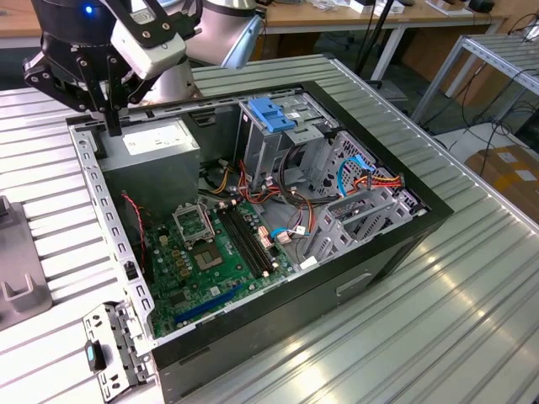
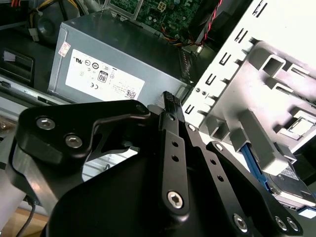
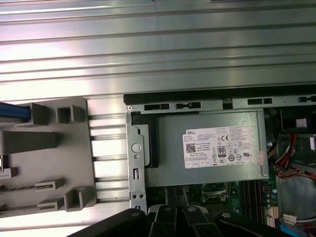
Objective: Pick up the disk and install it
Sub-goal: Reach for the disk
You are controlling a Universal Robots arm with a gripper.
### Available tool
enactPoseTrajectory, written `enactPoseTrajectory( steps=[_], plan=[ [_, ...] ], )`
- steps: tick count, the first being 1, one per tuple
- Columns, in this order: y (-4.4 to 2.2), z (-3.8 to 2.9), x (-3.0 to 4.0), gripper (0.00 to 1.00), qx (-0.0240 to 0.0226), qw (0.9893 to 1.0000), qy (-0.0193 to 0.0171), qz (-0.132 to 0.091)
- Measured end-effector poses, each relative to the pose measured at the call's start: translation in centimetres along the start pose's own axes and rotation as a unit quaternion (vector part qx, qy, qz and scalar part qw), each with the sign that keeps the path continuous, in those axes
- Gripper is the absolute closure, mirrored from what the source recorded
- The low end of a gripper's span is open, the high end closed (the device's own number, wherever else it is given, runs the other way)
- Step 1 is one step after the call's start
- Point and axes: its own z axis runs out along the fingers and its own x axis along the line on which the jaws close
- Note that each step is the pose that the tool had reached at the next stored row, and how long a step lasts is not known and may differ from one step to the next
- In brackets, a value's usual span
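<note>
Resting in a grey holder [image 3: 49, 143] on the worktop [image 1: 472, 320], the disk [image 3: 11, 112] sits just beside the open computer case [image 1: 438, 210], outside its side wall. Only part of the disk can be seen. In the first wrist view its blue rails lie level in the holder, and their long axis points toward the case wall. In the second wrist view one blue rail runs along a holder slot, with the dark drive body beside it. The far end of the disk runs out of the picture, so which end faces the case cannot be determined.

The hand [image 1: 112, 126] hangs over the rear corner of the case, above the edge of the power supply [image 1: 156, 143] and well apart from the disk. Its fingers [image 2: 171, 101] are drawn together with no gap visible, and nothing is held between them. Whether the fingertips touch the case rim cannot be determined.

Count:
- one disk
- one holder
- one hand
- one computer case
- one power supply
- one light-blue latch piece [image 1: 274, 114], on top of the drive cage inside the case
</note>
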Motion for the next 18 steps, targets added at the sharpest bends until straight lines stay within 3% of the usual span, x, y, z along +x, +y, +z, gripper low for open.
enactPoseTrajectory(
  steps=[18],
  plan=[
    [-0.05, -0.01, 0.52, 0.90, 0.0000, 1.0000, 0.0000, 0.000]
  ],
)
